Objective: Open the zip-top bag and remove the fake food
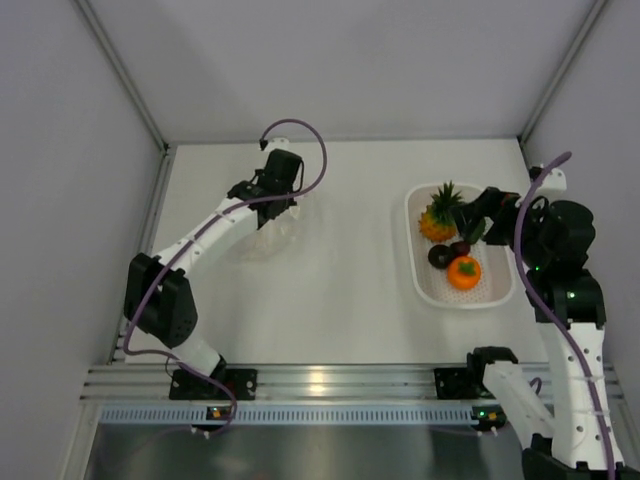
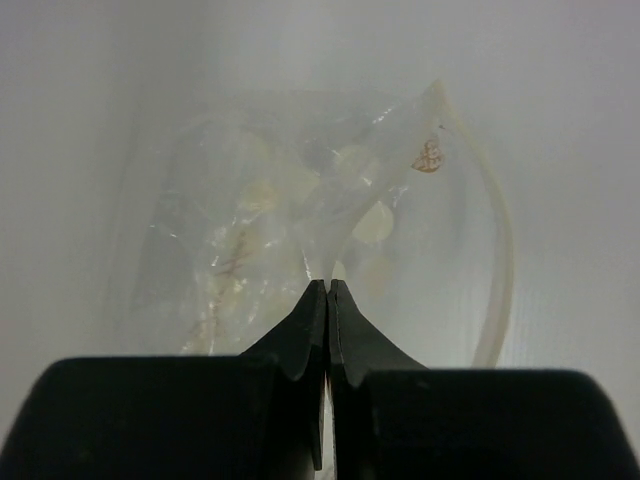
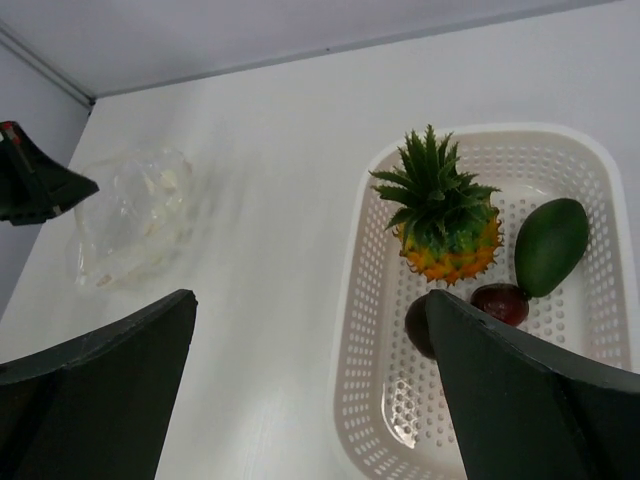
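Looks pretty much done: the fake food (image 1: 464, 272) sits in the basket (image 1: 447, 297) on the right, the bag (image 1: 272, 232) at far left looks empty (crinkly, so hard to swear) with the left gripper (image 2: 328, 288) pinched shut on it, right gripper (image 3: 310, 320) gaping wide above the basket, holding nothing.

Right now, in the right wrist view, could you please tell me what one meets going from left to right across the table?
left gripper → zip-top bag → pineapple → green piece
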You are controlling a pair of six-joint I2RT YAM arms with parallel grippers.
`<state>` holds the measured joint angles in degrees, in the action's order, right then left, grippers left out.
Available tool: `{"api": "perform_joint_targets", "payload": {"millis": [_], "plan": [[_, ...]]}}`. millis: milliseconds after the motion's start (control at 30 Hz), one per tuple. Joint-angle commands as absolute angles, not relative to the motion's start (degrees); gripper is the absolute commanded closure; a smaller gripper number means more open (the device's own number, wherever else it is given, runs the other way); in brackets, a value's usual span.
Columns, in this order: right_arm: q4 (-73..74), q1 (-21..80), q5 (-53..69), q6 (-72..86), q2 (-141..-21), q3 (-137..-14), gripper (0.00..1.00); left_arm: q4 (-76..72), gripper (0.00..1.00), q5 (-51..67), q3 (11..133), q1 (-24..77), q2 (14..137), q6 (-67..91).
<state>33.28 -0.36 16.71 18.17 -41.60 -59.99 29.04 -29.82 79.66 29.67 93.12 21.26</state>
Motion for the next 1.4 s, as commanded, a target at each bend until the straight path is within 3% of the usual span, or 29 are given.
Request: {"api": "perform_joint_targets", "payload": {"millis": [0,133,267,467,533,567,933,1367], "plan": [[39.7,2.1,15.0,13.6,-41.1,-63.0,0.01,22.9,0.97,-19.3,80.9,30.0,92.8,25.4],[41.7,7.1,11.5,11.4,-42.8,-64.3,0.01,19.4,0.86,-10.6,79.3,30.2,92.9,28.2],[44.2,14.8,2.6,9.8,-45.1,-66.5,0.01,18.8,0.59,-10.5,78.1,30.2,91.3,29.0],[43.2,16.5,0.4,9.8,-45.4,-67.3,0.01,19.0,0.27,-13.4,77.3,30.0,85.5,27.6],[42.5,16.5,-0.3,10.2,-45.2,-67.3,0.01,19.0,0.05,-13.0,76.9,29.5,83.6,26.6],[42.5,16.5,-3.0,10.5,-44.9,-67.5,0.01,19.1,0.02,-13.3,76.0,29.4,81.2,26.3],[43.6,17.1,-13.3,9.2,-41.5,-66.8,0.01,27.2,0.02,-26.7,63.4,28.6,59.3,22.2],[47.3,17.4,-17.1,7.2,-31.4,-61.3,0.01,37.4,0.02,-30.3,55.4,28.6,30.1,13.7]]}}
